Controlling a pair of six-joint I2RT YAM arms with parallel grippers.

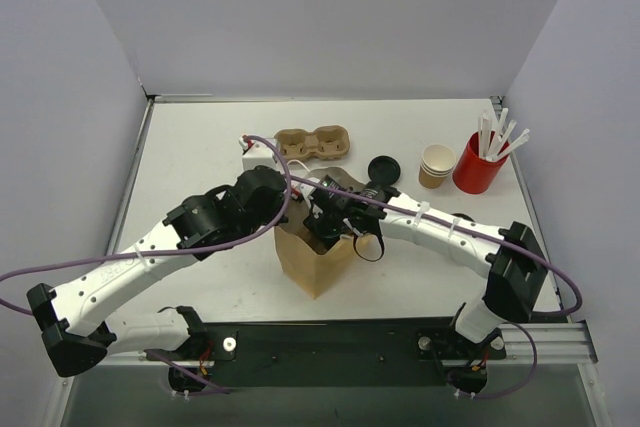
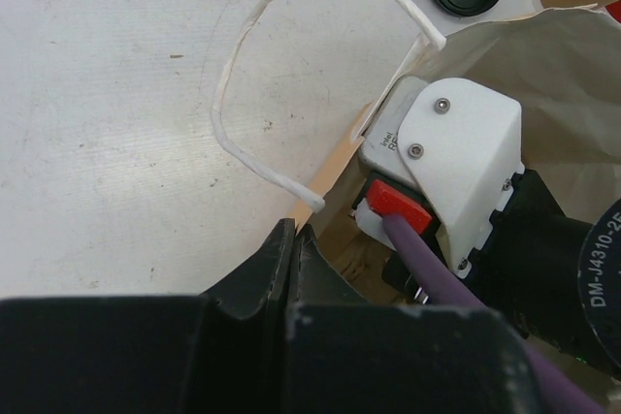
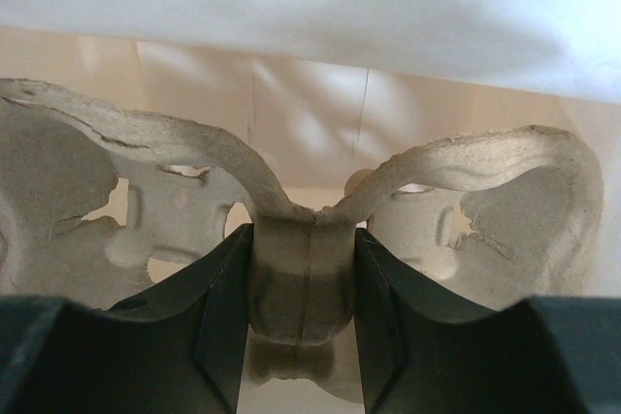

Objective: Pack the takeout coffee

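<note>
- Takeout coffee (image 1: 383, 167) is not packed: you see its black lid on the desk (image 1: 200, 147), just behind the paper bag (image 1: 310, 269).
- Your right gripper (image 3: 303, 269) has its jaws pinching the middle ridge of a pulp carrier (image 3: 175, 172) inside the bag; its wells look empty.
- Your left gripper (image 2: 294, 249) has its jaws pressed on the bag's rim.
- Probably left for you: release the carrier, fetch the coffee, seat it.

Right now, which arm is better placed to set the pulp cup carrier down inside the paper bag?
Right. The right fingers clamp the pulp carrier at its centre, inside the paper bag; the left fingers pinch the bag's rim.
</note>
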